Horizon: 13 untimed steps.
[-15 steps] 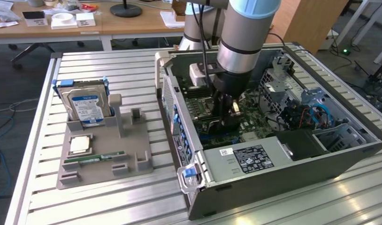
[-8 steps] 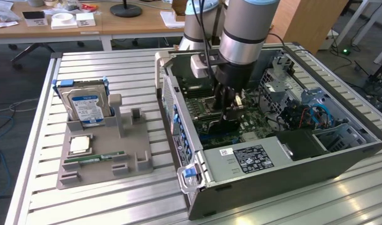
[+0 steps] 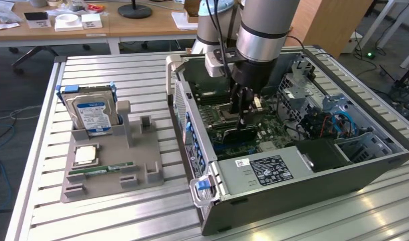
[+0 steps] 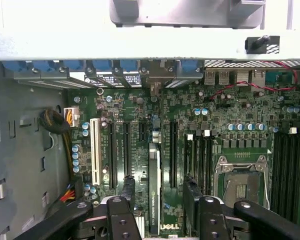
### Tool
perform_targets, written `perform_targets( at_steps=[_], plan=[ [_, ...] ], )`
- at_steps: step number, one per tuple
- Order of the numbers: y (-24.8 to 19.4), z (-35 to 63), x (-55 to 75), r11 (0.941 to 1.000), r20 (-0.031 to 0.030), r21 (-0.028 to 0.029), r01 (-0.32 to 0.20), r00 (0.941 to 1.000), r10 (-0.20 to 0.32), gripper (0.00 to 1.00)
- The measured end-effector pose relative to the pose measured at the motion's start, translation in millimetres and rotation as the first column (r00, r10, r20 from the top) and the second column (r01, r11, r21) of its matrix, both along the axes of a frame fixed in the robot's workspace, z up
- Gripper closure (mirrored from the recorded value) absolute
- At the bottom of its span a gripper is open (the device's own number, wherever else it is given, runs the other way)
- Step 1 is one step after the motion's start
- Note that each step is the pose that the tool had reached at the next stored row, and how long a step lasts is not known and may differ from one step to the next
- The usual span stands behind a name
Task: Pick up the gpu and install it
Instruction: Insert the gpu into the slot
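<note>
While my arm reaches down into the open computer case [image 3: 365,165], my gripper [image 4: 157,200] is open around the gpu [image 4: 154,192], one finger [image 4: 128,187] clear of each flat face. The card stands directly below me, edge-on, its long axis running along the length of the expansion slots and parallel to them, its bottom edge down in its slot on the motherboard [image 4: 215,115]; I judge it seated.

Going from the exterior view's left: on the grey holder tray [image 3: 104,175] I count one hard drive [image 3: 92,113] standing upright, one square processor [image 3: 86,154] lying flat, and one memory stick [image 3: 100,169] lying just beside it. Further right sits the single case, with one card standing between my open fingers. Through the wrist camera I count one white slot [image 4: 95,150], then several dark long slots, then one empty processor socket [image 4: 239,185].
</note>
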<state>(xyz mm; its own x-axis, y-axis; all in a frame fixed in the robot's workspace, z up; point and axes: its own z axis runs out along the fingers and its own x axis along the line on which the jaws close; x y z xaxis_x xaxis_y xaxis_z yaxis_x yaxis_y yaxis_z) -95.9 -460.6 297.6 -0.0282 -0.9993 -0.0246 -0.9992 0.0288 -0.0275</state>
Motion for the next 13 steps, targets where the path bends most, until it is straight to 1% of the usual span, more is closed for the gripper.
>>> perform_targets(
  at_steps=[13],
  plan=[
    [0.0,0.3,0.0,1.0000,-0.0001,-0.0002,0.000,1.0000,0.000,0.49]
  ],
)
